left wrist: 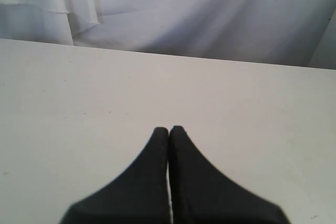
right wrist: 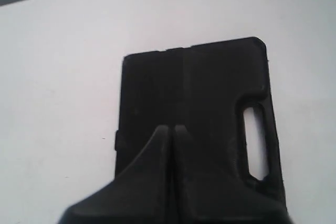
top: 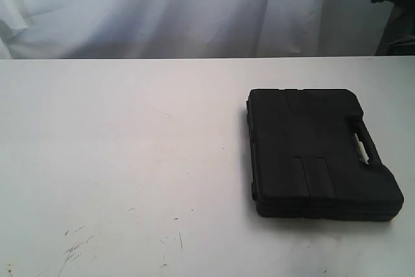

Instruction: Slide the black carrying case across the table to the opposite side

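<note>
Case: black carrying case point(top: 321, 154), right half of your table point(top: 130, 160).
Nearer: right gripper point(right wrist: 172, 128), clenched empty, pointed at it.
Left gripper point(left wrist: 169, 128): clenched empty.

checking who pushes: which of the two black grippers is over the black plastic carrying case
The right gripper: its wrist view shows the black plastic carrying case beneath its shut jaws. The left gripper, also shut, has only white tabletop beneath it.
</note>
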Controlling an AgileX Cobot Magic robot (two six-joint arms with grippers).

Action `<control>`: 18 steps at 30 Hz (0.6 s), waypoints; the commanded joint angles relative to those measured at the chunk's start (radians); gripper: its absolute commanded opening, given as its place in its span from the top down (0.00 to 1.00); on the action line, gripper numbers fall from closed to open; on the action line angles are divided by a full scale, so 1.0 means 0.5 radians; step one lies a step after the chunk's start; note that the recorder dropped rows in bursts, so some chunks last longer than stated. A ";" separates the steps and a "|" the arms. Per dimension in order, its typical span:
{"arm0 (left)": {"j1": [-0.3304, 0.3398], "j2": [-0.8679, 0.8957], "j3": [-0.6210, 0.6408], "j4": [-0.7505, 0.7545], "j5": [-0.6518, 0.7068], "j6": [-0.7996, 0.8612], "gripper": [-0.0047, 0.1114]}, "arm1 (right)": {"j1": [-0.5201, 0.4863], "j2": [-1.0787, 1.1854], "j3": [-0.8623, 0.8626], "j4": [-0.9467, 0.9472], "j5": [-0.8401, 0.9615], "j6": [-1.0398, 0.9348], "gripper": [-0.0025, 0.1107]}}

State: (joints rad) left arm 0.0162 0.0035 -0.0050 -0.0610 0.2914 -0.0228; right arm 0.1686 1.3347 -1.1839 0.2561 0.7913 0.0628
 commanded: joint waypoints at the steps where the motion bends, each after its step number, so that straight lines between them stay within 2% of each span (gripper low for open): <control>1: 0.004 -0.007 0.010 0.001 -0.013 0.004 0.96 | 0.001 -0.348 0.275 0.097 -0.181 -0.067 0.98; 10: 0.004 -0.007 0.010 0.001 -0.013 0.004 0.96 | 0.001 -1.031 0.663 0.101 -0.157 -0.045 0.98; 18: 0.004 -0.007 0.010 0.001 -0.013 0.004 0.96 | 0.001 -1.471 0.708 0.097 -0.021 -0.042 0.98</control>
State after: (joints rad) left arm 0.0162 0.0035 -0.0050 -0.0610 0.2914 -0.0228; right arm 0.1686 0.6525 -0.8371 0.3034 0.7745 0.0413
